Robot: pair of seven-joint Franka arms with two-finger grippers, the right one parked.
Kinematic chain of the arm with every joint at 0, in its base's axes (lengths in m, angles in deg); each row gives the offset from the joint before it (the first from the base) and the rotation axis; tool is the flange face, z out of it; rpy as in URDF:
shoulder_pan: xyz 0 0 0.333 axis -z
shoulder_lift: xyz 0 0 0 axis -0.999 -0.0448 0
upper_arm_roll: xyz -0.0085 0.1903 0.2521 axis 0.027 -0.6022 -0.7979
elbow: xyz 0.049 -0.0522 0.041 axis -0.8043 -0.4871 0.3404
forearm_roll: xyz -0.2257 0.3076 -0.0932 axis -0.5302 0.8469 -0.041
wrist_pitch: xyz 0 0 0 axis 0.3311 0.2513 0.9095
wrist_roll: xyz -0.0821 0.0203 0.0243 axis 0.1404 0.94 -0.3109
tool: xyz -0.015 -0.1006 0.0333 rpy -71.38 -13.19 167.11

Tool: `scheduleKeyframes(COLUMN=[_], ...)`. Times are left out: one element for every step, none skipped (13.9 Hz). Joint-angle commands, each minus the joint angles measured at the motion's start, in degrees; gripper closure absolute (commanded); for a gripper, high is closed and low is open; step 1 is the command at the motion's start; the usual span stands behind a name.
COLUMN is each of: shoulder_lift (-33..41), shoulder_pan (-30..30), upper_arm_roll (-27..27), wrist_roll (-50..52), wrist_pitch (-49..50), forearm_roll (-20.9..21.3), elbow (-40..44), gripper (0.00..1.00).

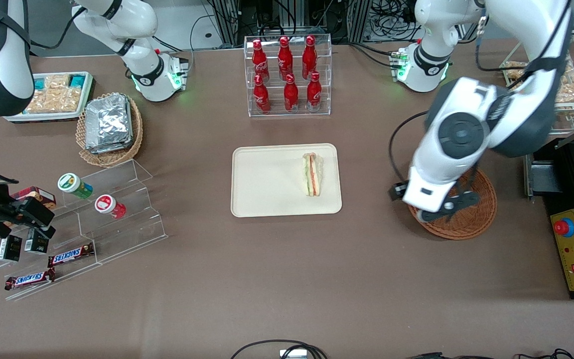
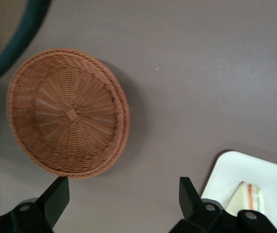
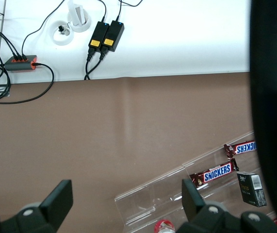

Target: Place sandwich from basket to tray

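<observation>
White arm bent over basket (image 1: 471,219); gripper (image 2: 121,199) spread wide, empty, hovering. Sandwich (image 1: 312,173) on tray (image 1: 262,199).

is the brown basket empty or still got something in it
Empty: the basket shows only bare weave. The sandwich lies on the tray; the open tool holds nothing.

Arm covers part of the basket (image 1: 471,219) in front view. Gripper (image 2: 123,196) cut off by wrist frame edge, only 2 fingertips (image 2: 57,196) show. Tray (image 2: 235,174) and sandwich (image 2: 249,196) cropped, filling probably unreadable.
</observation>
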Motion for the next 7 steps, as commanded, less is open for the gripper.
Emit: scheduleKeyframes(shoulder_lift=[5.01, 6.85, 8.35, 9.50, 10.81, 12.05, 13.19], shoulder_pan=[-2.18, -1.39, -0.86, -0.42, 0.19, 0.72, 1.16], upper_arm_roll=[-2.23, -5.81, -8.37, -10.75, -12.77, -14.62, -16.29], wrist_roll=[-9.34, -12.77, -16.54, -19.98, -23.32, -25.79, -28.25], wrist_pitch=[3.94, 5.00, 6.31, 7.46, 8.69, 9.92, 10.89], forearm_roll=[-4.10, -5.94, -8.05, -9.02, -9.82, -10.43, -11.22], elbow=[-0.22, -0.22, -0.31, -0.22, -0.22, -0.22, -0.22], gripper=[0.00, 0.00, 0.00, 0.00, 0.00, 0.00, 0.00])
